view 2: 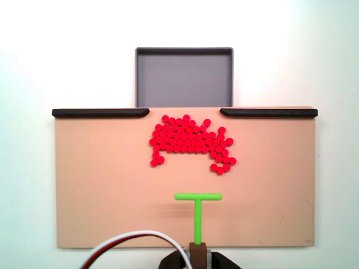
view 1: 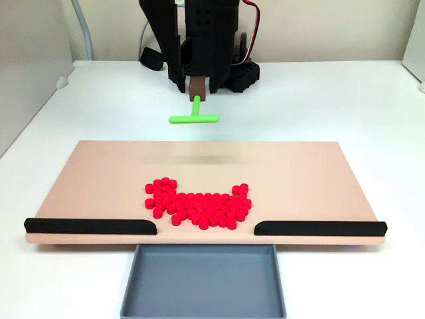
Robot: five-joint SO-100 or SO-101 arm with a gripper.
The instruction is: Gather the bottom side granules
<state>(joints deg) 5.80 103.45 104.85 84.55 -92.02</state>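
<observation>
Gripper [view 2: 197, 249] is clamped on the green T-stick [view 2: 198, 208], crossbar facing the granules [view 2: 189, 141], which lie straight ahead, toward the grey tray [view 2: 184, 53].

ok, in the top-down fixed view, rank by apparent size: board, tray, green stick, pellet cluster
1. board
2. tray
3. pellet cluster
4. green stick
The tray sits lower than the board, so its rank is only apparent.
</observation>
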